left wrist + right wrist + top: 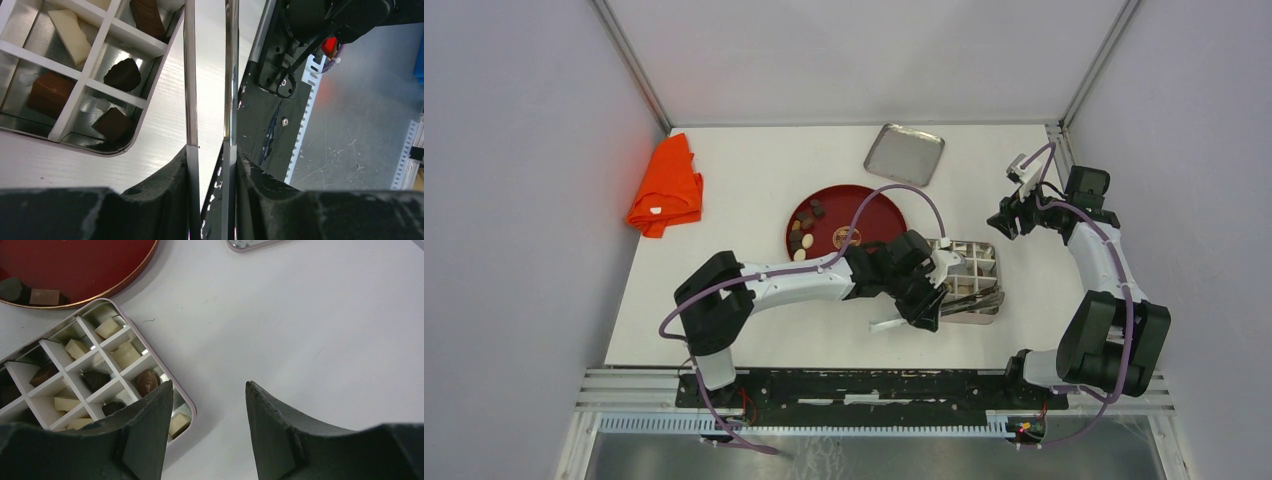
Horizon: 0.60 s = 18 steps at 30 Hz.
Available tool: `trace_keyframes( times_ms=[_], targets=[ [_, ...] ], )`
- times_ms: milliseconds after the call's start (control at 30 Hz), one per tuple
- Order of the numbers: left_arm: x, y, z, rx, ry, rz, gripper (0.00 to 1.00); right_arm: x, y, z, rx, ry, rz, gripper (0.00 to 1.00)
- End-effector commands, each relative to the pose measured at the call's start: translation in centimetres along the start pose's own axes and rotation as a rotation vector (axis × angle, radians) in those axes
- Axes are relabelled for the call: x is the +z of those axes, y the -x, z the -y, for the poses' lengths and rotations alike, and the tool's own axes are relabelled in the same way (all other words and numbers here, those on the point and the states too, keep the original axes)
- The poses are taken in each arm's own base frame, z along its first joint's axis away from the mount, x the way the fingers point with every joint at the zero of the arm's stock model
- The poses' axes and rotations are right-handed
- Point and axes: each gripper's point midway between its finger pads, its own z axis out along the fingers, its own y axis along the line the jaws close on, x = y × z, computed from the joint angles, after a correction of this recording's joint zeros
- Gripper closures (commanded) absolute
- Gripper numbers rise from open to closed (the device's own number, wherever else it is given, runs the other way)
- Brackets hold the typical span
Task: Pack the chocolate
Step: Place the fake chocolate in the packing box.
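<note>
Your left end effector point(212, 156) is clamped on a pair of metal tweezers point(190, 75). Its wrist view shows the two blades pinched between the dark pads and running up out of the frame, so you cannot tell from there whether the tips hold anything. From the top camera the same blades reach along the near edge of the divided box point(996, 262), with the arm stretched across the middle of the surface point(774, 330). The left wrist view also catches one corner of the box, where chocolate point(122, 74) sits in separate cells: a dark lump, three brown blocks, a cream wedge. Your right end effector point(209, 390) is spread apart and empty, hanging above bare surface to the right of the box. Its camera gives you what the left one does not: most of the grid, with cream, tan and dark pieces already in many cells, and the rim of the red plate point(90, 265) just beyond the box with two pieces on it. Only the top view shows the full plate, with loose pieces gathered on its left side. It alone shows the whole metal lid point(904, 153) behind the plate and the orange cloth point(667, 187) at the far left.
</note>
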Motion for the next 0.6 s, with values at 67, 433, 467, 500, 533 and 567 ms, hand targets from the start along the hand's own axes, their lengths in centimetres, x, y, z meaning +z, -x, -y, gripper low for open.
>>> trace_keyframes(
  times_ms=[67, 433, 467, 500, 533, 567],
  targets=[
    [0.4, 2.7, 1.0, 0.037, -0.023, 0.059, 0.89, 0.0, 0.3, -0.1, -0.009, 0.015, 0.025, 0.39],
    [0.7, 2.0, 0.3, 0.037, 0.016, 0.027, 0.73, 0.0, 0.2, -0.3, -0.01, 0.03, 0.027, 0.39],
    [0.7, 2.0, 0.2, 0.035, 0.023, 0.025, 0.72, -0.1, 0.3, -0.3, -0.011, 0.029, 0.028, 0.39],
    [0.8, 1.9, 0.1, 0.034, 0.027, 0.02, 0.71, -0.1, 0.3, -0.3, -0.012, 0.029, 0.028, 0.39],
    [0.8, 1.8, 0.0, 0.032, 0.032, 0.016, 0.7, -0.1, 0.3, -0.3, -0.012, 0.03, 0.029, 0.39],
    [0.8, 1.8, -0.1, 0.031, 0.037, 0.014, 0.69, -0.1, 0.3, -0.3, -0.012, 0.031, 0.03, 0.39]
  ],
)
